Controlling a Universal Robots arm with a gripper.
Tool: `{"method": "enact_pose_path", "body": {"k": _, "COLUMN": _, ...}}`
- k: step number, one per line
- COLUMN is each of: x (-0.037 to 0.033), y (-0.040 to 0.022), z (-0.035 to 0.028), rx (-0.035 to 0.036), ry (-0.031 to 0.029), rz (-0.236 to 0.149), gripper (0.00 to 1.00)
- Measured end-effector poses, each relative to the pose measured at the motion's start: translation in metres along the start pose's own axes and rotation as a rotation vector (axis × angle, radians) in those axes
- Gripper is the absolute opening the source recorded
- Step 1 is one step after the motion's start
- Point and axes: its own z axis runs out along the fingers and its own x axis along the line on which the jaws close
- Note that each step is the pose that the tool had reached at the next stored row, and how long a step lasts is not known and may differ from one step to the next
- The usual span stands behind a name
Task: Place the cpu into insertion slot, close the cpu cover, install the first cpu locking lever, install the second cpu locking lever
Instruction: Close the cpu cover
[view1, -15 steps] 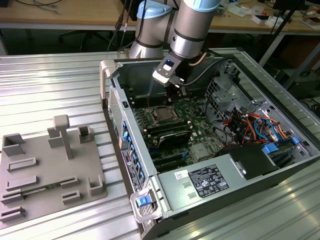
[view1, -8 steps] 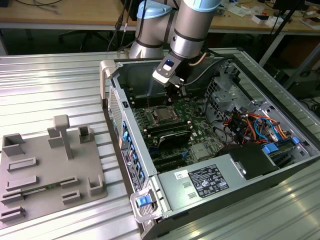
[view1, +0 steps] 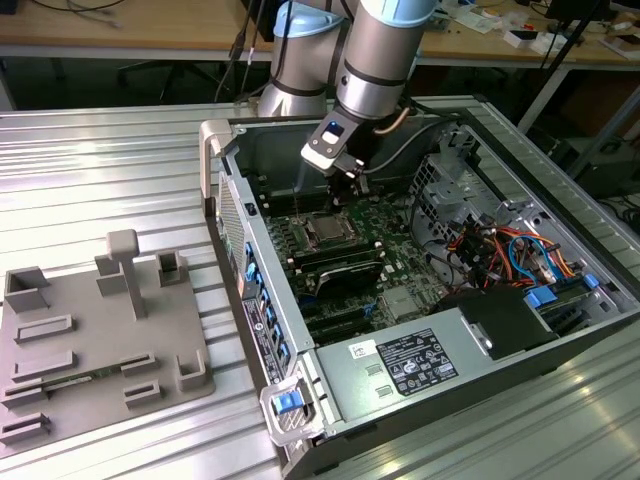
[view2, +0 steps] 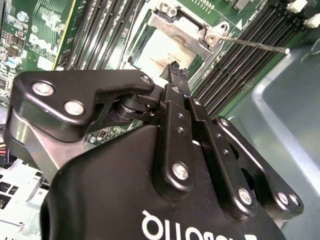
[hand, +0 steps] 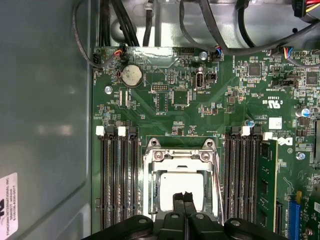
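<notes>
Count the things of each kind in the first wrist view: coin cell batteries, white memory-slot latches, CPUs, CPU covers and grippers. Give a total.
coin cell battery: 1
white memory-slot latches: 4
cpu: 1
cpu cover: 1
gripper: 1
Total: 8

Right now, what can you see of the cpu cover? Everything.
The cpu cover is a silvery, metal-looking square frame with an open centre, apparently lying flat on the green circuit board between rows of black memory slots. Two screw heads sit along one edge. The pale face of the cpu shows through the opening. The gripper, jaws shut, hangs over that opening; contact cannot be told.
</notes>
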Motion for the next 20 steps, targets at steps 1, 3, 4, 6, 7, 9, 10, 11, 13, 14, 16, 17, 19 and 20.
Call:
{"method": "enact_pose_path", "body": {"k": 1, "x": 0.0000, "y": -0.0003, "z": 0.0014, "rx": 0.0006, "ry": -0.0001, "rz": 0.000, "gripper": 0.11}}
{"method": "enact_pose_path", "body": {"k": 3, "x": 0.0001, "y": -0.0006, "z": 0.0026, "rx": 0.0010, "ry": -0.0002, "rz": 0.000, "gripper": 0.11}}
{"method": "enact_pose_path", "body": {"k": 4, "x": 0.0001, "y": -0.0006, "z": 0.0026, "rx": 0.0011, "ry": -0.0003, "rz": 0.000, "gripper": 0.11}}
{"method": "enact_pose_path", "body": {"k": 6, "x": 0.0001, "y": -0.0008, "z": 0.0026, "rx": 0.0010, "ry": -0.0001, "rz": 0.000, "gripper": 0.11}}
{"method": "enact_pose_path", "body": {"k": 7, "x": 0.0001, "y": -0.0011, "z": 0.0029, "rx": 0.0009, "ry": 0.0002, "rz": 0.000, "gripper": 0.11}}
{"method": "enact_pose_path", "body": {"k": 9, "x": 0.0003, "y": -0.0038, "z": 0.0043, "rx": 0.0009, "ry": 0.0001, "rz": 0.000, "gripper": 0.11}}
{"method": "enact_pose_path", "body": {"k": 10, "x": 0.0004, "y": -0.0063, "z": 0.0054, "rx": 0.0009, "ry": 0.0002, "rz": 0.000, "gripper": 0.11}}
{"method": "enact_pose_path", "body": {"k": 11, "x": 0.0005, "y": -0.0102, "z": 0.0067, "rx": 0.0010, "ry": 0.0001, "rz": 0.000, "gripper": 0.11}}
{"method": "enact_pose_path", "body": {"k": 13, "x": 0.0007, "y": -0.0166, "z": 0.0088, "rx": 0.0009, "ry": 0.0001, "rz": 0.000, "gripper": 0.11}}
{"method": "enact_pose_path", "body": {"k": 14, "x": 0.0009, "y": -0.0196, "z": 0.0097, "rx": 0.0008, "ry": 0.0002, "rz": 0.000, "gripper": 0.11}}
{"method": "enact_pose_path", "body": {"k": 16, "x": 0.0011, "y": -0.0234, "z": 0.0106, "rx": 0.0008, "ry": 0.0003, "rz": 0.000, "gripper": 0.11}}
{"method": "enact_pose_path", "body": {"k": 17, "x": 0.0012, "y": -0.0248, "z": 0.0110, "rx": 0.0008, "ry": 0.0003, "rz": 0.000, "gripper": 0.11}}
{"method": "enact_pose_path", "body": {"k": 19, "x": 0.0013, "y": -0.0265, "z": 0.0130, "rx": 0.0009, "ry": 0.0001, "rz": 0.000, "gripper": 0.11}}
{"method": "enact_pose_path", "body": {"k": 20, "x": 0.0015, "y": -0.0269, "z": 0.0149, "rx": 0.0009, "ry": 0.0001, "rz": 0.000, "gripper": 0.11}}
